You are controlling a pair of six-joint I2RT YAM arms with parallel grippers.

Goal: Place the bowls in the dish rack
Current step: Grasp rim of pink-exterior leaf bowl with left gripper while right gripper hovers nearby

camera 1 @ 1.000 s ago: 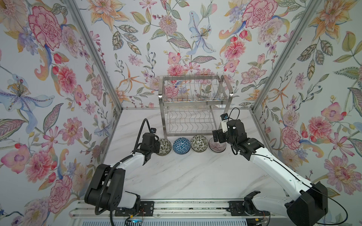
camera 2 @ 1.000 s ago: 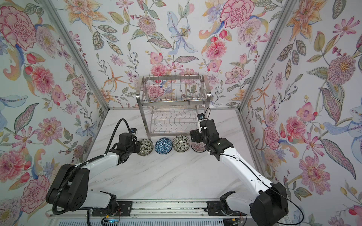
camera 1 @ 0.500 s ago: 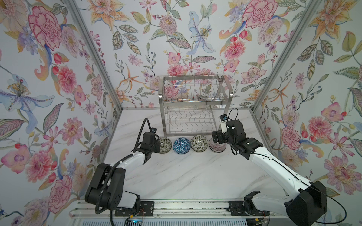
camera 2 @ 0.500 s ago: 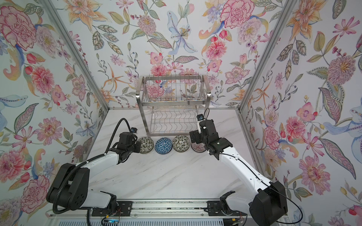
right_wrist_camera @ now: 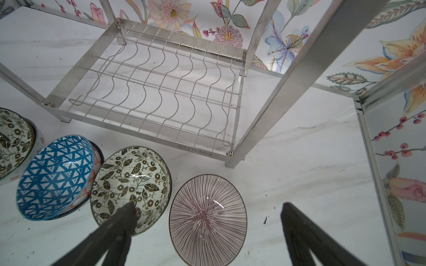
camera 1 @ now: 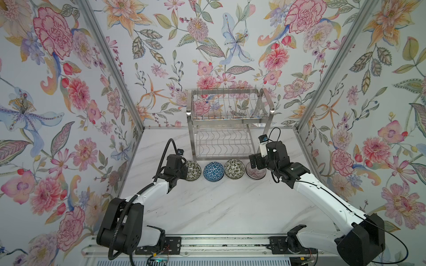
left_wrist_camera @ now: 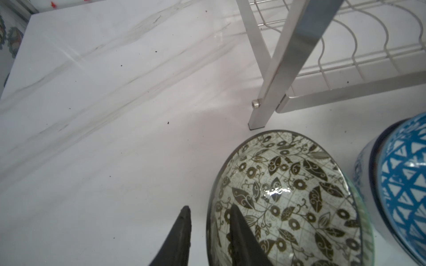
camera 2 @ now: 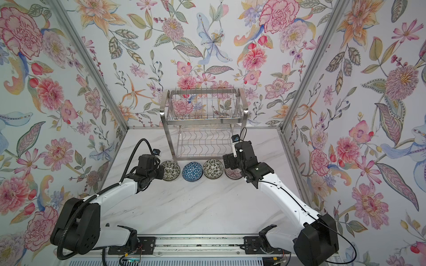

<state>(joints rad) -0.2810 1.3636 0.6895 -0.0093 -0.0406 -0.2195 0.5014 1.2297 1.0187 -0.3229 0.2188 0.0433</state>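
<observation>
Little has shifted since a second ago: the four bowls (camera 1: 213, 171) stay in a row on the table (camera 1: 207, 207), just in front of the dish rack (camera 1: 230, 121). The left gripper (left_wrist_camera: 209, 207) straddles the rim of the leaf bowl (left_wrist_camera: 288, 195), fingers slightly apart and not pinching. The right gripper (right_wrist_camera: 207, 206) hangs spread wide over the striped bowl (right_wrist_camera: 208, 232). The rack's front bar reads SUS304.

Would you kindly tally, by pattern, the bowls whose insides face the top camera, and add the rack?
Leaf-patterned bowls: 2, leftmost and third from left
Blue triangle bowl: 1
Purple striped bowl: 1
Dish rack: 1
Total: 5, not counting any bowls nested underneath.
</observation>
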